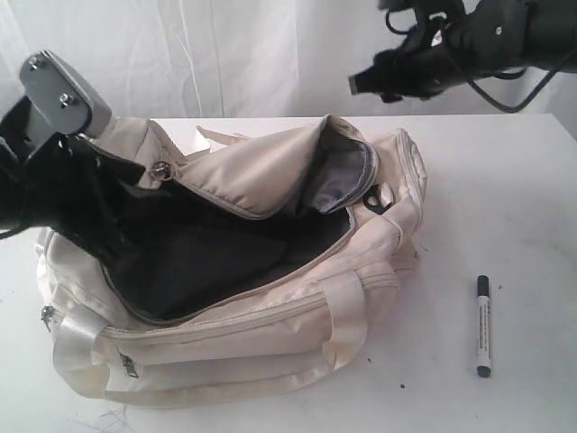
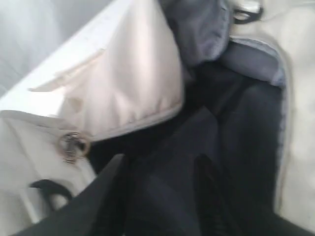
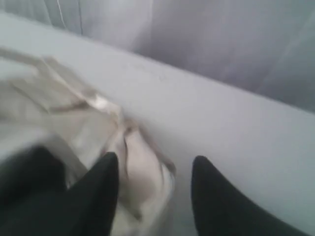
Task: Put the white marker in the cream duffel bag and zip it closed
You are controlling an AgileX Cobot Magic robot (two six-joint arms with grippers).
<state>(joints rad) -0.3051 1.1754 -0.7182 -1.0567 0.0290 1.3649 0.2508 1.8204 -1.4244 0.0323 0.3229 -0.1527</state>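
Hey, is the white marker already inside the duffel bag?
No, the white marker lies on the white table, apart from the cream duffel bag, whose top is unzipped.

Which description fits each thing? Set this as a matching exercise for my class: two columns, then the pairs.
Things:
1 white marker
2 cream duffel bag
3 bag lining
4 right arm

Descriptions:
A dark, inside the open mouth
B unzipped, gaping
C raised above the far side of the table
D lying on the table, outside the bag

Pairs: 1-D, 2-B, 3-A, 4-C
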